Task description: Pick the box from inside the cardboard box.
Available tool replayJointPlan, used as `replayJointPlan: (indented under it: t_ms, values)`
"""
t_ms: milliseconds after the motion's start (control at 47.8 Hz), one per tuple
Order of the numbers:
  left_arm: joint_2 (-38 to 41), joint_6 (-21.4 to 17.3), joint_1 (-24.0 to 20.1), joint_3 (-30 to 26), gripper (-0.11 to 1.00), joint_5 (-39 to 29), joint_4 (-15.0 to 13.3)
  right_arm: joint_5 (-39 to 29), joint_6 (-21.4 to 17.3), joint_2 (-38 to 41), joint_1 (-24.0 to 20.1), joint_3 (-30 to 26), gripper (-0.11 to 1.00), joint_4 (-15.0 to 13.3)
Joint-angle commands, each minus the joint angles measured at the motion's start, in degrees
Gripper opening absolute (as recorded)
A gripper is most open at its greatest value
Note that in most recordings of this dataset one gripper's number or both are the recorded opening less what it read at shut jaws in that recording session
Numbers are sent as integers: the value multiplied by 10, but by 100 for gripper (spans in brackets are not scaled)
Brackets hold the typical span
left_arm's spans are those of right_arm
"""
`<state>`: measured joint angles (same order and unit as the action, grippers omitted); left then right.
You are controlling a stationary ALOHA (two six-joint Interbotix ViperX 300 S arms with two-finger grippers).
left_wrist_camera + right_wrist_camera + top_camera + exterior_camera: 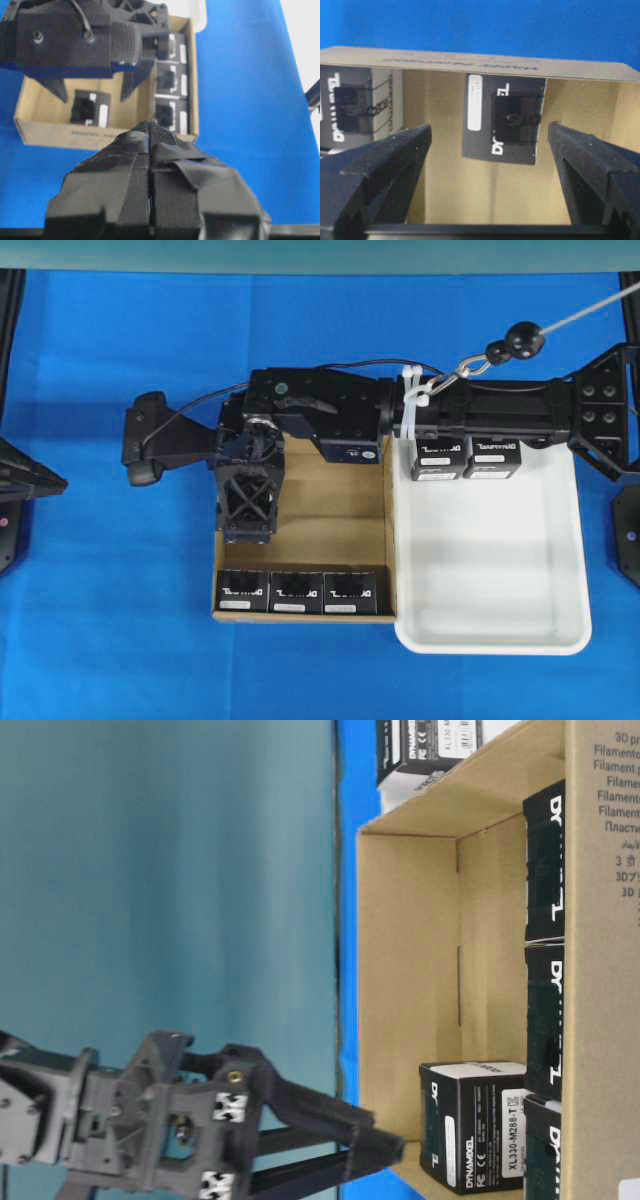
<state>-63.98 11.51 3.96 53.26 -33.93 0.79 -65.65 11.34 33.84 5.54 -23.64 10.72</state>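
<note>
The cardboard box (330, 530) lies mid-table. Three black boxes (297, 592) stand in a row along its front wall. A fourth black box (90, 107) stands alone by the carton's left wall, hidden under my right arm in the overhead view. My right gripper (247, 530) reaches across and hangs open above that box, which shows between and beyond its fingers (395, 155) in the right wrist view (502, 120). It does not touch the box. My left gripper (150, 131) is shut and empty, off the carton's left side.
A white tray (500, 570) touches the carton's right side and holds two more black boxes (465, 457) at its back, under my right arm. Blue cloth (120, 640) covers the table. A cable and hook (500, 348) run over the right arm.
</note>
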Motion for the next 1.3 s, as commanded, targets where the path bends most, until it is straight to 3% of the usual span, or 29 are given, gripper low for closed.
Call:
replayJointPlan:
  t_ms: [0,1150,1275]
  values:
    - [4,-2,2,-16,-7,4,2,12,1,2,-1,6,97,1]
    - [15,-1,1,-11,-7,5,2,79,-4,50,0,40,98,0]
    - [15,0,2,-11,-7,5,2,76,-25,49,-1,39,91,0]
